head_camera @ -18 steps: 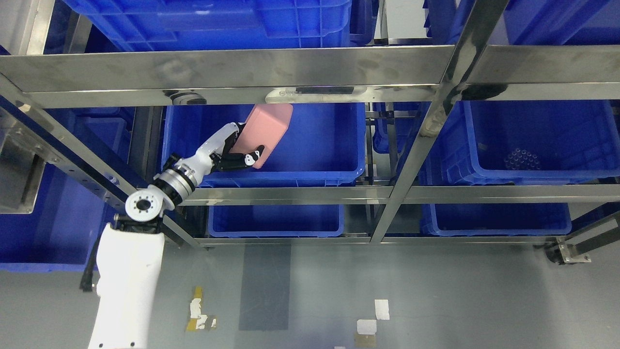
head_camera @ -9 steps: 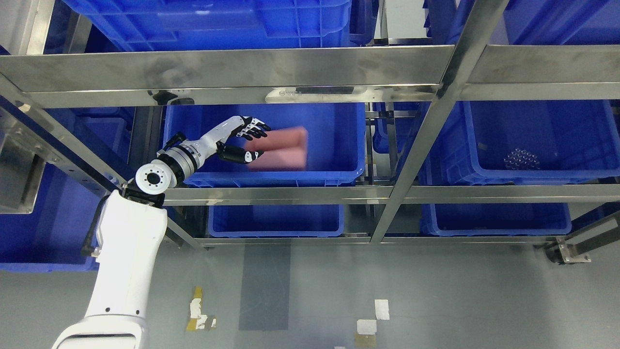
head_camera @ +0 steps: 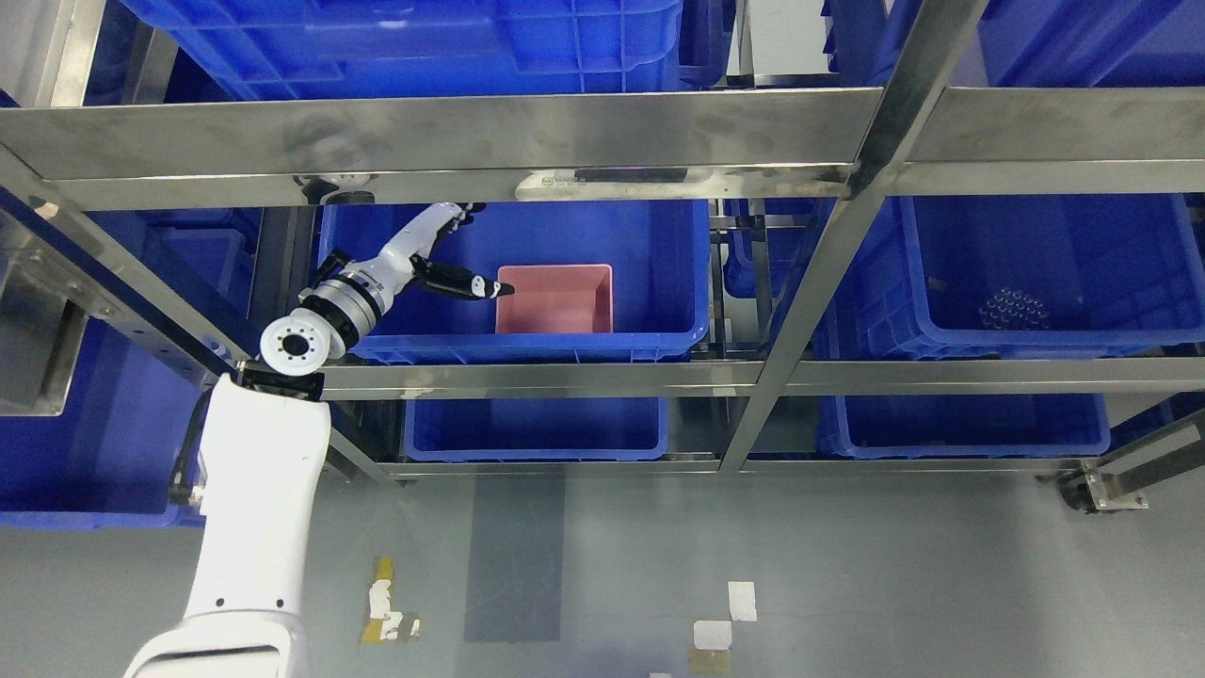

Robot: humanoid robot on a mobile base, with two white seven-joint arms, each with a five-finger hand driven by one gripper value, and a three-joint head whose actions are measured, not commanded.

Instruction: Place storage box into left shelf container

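A pink storage box (head_camera: 555, 298) lies open side up inside the left blue shelf container (head_camera: 659, 273), near its front wall. My left hand (head_camera: 461, 254) hovers just left of the box with its fingers spread and holding nothing. The thumb tip almost reaches the box's left rim, and the upper fingers are partly hidden behind the steel shelf beam (head_camera: 424, 151). My white left arm (head_camera: 254, 508) rises from the lower left to the shelf.
A second blue container (head_camera: 1045, 282) sits on the same shelf at right, with a small cluster of items inside. More blue bins (head_camera: 537, 428) stand on the lower shelf. A slanted steel post (head_camera: 819, 273) separates the two bays. Grey floor lies below.
The left hand let go of the pink box, which dropped from tilted in the grasp to resting flat in the left container. The hand opened and drew back to the left.
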